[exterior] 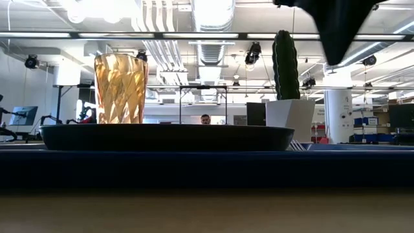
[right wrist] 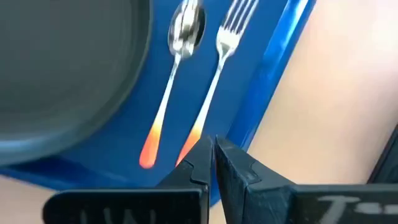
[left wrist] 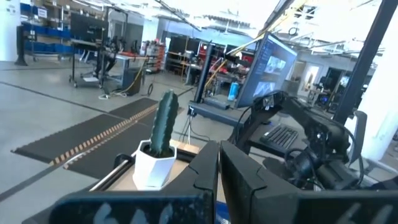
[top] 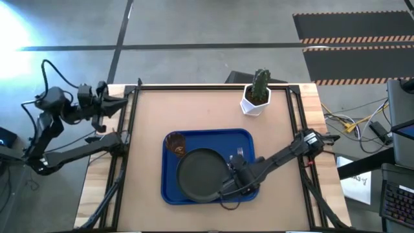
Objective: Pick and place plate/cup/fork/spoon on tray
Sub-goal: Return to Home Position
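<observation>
Since the plate (top: 202,175), the cup (top: 175,144), the fork (right wrist: 225,46) and the spoon (right wrist: 184,30) all lie on the blue tray (top: 207,133), the job looks finished, and what is left is getting the right gripper (right wrist: 213,144) away cleanly. Its fingers are pressed together with nothing between them. They are poised well above the orange end of the fork's handle, not touching it. The fork's long axis runs straight ahead of the claw, tines at the far end. The spoon lies parallel just beside the fork, on the side away from the tray's near rim, and the plate is farther out on that same side. The cup stands well beyond the claw, past the plate. A lift straight up, then a pull back along the arm's own line over the rim, seems the safest path. The left gripper (top: 120,102) is also pinched shut and empty. It waits well apart at the table's far left edge, so the right arm is much the nearer.
</observation>
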